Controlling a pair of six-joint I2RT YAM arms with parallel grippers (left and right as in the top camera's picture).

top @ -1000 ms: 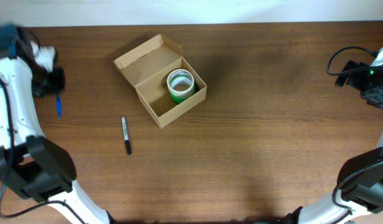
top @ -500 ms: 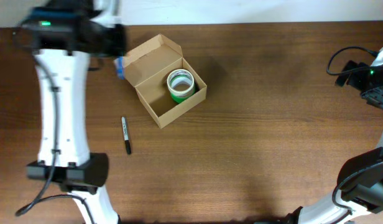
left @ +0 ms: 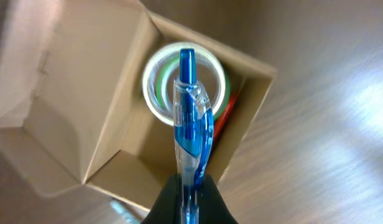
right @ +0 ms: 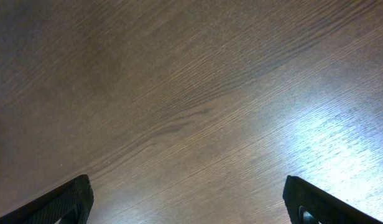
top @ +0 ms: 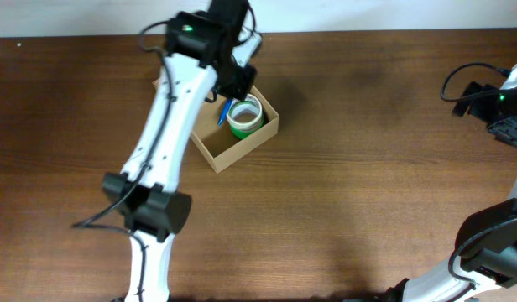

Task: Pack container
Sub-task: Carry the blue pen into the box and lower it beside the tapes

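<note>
Left wrist view: the fingers (left: pixel 168 202) of the left gripper (left: pixel 188 196) are pressed together on a blue pen (left: pixel 193 124) and hold it by one end. The other end of the pen points away from the camera and lies in line with a green and white roll (left: pixel 155 74) below it. This roll stands inside the open box (left: pixel 86 93), against its right wall. Just beside the roll, also in the box, is something red (left: pixel 226 117); I cannot tell what it is.

From overhead, the left gripper (top: pixel 233 84) hangs over the far side of the box (top: pixel 242 147), and the pen (top: pixel 222 111) shows just left of the roll (top: pixel 244 116). The box sits on the table (top: pixel 368 184), left of the middle and toward the far edge.

In the right wrist view, the fingers (right: pixel 67 199) of the right gripper (right: pixel 188 205) stand wide apart over bare wood and hold nothing. Overhead, this gripper (top: pixel 506 126) is at the far right edge, well apart from the box.
</note>
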